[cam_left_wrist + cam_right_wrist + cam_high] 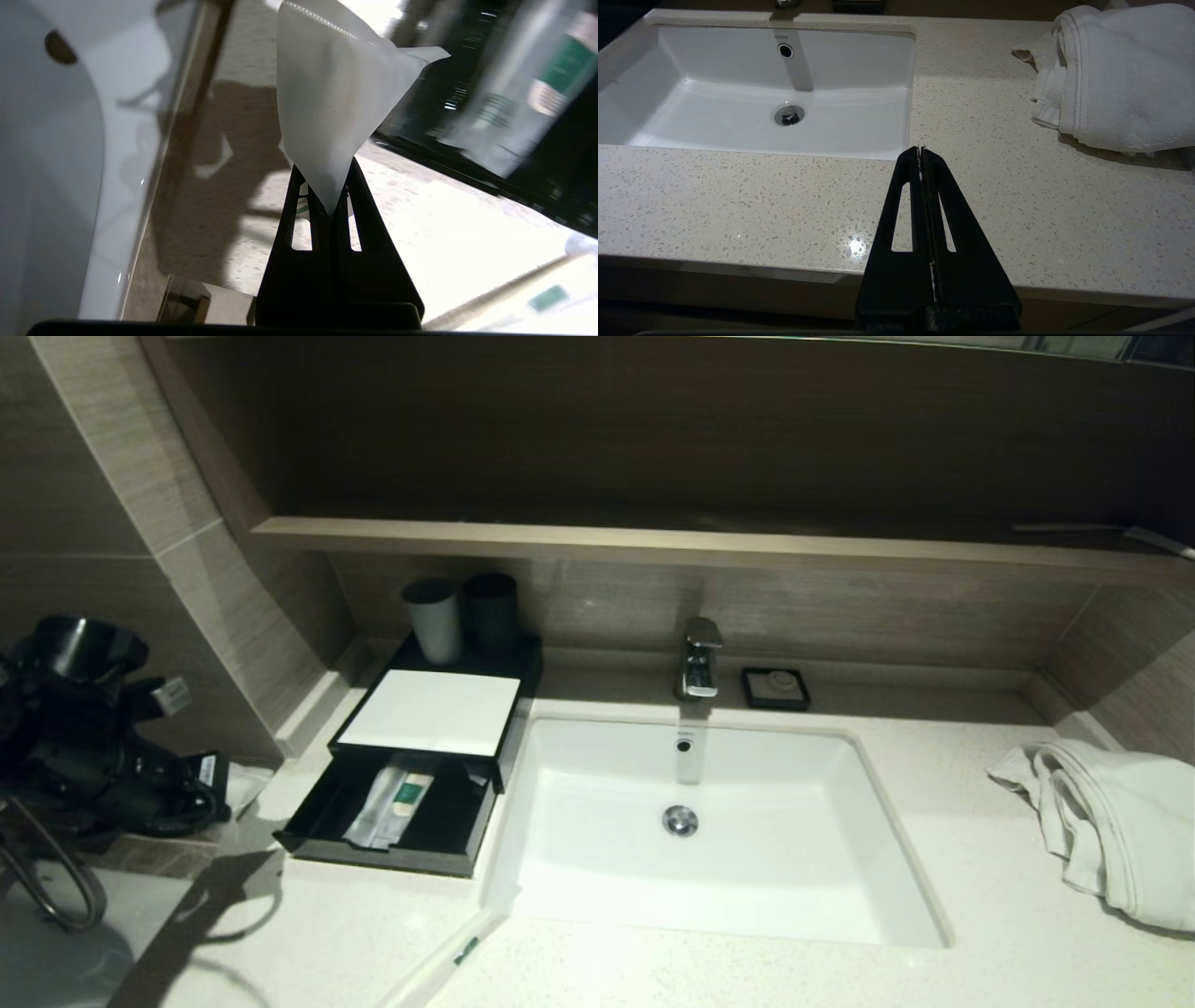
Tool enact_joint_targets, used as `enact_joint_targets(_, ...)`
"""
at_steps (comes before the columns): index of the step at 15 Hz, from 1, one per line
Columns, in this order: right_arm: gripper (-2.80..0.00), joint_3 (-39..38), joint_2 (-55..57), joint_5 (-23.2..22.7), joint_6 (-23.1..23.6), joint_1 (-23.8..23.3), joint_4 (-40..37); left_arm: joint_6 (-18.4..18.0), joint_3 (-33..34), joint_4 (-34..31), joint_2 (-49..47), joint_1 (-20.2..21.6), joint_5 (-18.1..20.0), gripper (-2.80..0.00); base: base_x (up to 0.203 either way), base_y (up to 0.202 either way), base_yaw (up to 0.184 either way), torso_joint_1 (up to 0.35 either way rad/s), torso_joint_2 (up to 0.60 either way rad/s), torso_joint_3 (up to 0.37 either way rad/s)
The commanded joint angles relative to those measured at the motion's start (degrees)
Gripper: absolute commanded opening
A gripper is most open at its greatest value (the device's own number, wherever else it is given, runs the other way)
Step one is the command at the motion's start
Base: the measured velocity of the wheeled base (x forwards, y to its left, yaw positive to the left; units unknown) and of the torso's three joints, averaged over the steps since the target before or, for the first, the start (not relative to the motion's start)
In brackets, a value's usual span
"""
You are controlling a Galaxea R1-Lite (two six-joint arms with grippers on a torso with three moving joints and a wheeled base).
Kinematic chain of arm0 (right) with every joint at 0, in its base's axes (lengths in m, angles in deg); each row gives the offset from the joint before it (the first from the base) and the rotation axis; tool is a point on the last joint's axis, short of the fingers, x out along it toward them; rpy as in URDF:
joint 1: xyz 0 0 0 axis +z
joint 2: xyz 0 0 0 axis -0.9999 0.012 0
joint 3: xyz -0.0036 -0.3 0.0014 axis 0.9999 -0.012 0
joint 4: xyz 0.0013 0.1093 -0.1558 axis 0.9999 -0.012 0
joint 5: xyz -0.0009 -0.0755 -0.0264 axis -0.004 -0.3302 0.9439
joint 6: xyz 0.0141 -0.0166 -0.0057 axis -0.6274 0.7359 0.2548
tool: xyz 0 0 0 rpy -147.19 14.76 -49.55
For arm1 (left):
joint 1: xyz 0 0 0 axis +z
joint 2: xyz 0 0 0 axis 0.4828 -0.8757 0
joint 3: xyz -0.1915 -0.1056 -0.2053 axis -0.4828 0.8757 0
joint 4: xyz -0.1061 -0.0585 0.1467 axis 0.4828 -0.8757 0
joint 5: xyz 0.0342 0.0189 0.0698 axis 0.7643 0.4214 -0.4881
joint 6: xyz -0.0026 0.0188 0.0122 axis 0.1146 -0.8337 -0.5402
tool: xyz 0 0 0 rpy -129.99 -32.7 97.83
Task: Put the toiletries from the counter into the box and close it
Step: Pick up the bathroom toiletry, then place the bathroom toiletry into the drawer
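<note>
Left end effector (pixel 332 205) pinching translucent white packet (pixel 334 107), creased

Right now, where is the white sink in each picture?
Head view: the basin fills the middle, right of the open black box.
Left wrist view: its white wall runs along one edge.
Right wrist view: beyond the shut right hand.
Shared landmark: the overflow hole.
</note>
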Motion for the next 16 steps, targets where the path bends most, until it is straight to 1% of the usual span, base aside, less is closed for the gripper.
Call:
enact_joint_targets(1, -2.8, 0.0, 0.0, 0.0, 0.0, 0.0, 0.0, -0.2, -0.4, -0.1, 2.3, -4.1, -0.1, -2.8, 0.0, 0.0, 0.0, 0.0, 0.0, 0.0)
enact_joint_targets(3, -2.8, 0.0, 0.0, 0.0, 0.0, 0.0, 0.0, -3.1, -0.8, 0.0, 3.1, -8.0, -0.1, -2.8, 0.0, 0.0, 0.0, 0.0, 0.0, 0.0)
enact_joint_targets(4, -2.8, 0.0, 0.0, 0.0, 0.0, 0.0, 0.0, -3.7, -0.9, 0.0, 3.5, -8.7, 0.0, -2.8, 0.0, 0.0, 0.0, 0.0, 0.0, 0.0)
enact_joint_targets(6, -2.8, 0.0, 0.0, 0.0, 0.0, 0.0, 0.0, -4.1, -1.6, 0.1, 3.6, -12.0, -0.1, -2.8, 0.0, 0.0, 0.0, 0.0, 0.0, 0.0)
enact_joint_targets(8, -2.8, 0.0, 0.0, 0.0, 0.0, 0.0, 0.0, -4.0, -2.6, 0.1, 3.1, -14.1, 0.0, -2.8, 0.0, 0.0, 0.0, 0.0, 0.0, 0.0)
enact_joint_targets(14, -2.8, 0.0, 0.0, 0.0, 0.0, 0.0, 0.0, -4.1, -2.7, -0.8, 1.4, -20.0, -0.3, -2.8, 0.0, 0.0, 0.0, 0.0, 0.0, 0.0)
enact_joint_targets(16, -2.8, 0.0, 0.0, 0.0, 0.0, 0.0, 0.0, -5.6, -3.0, -1.6, 1.1, -21.0, -0.3, -2.8, 0.0, 0.0, 0.0, 0.0, 0.0, 0.0)
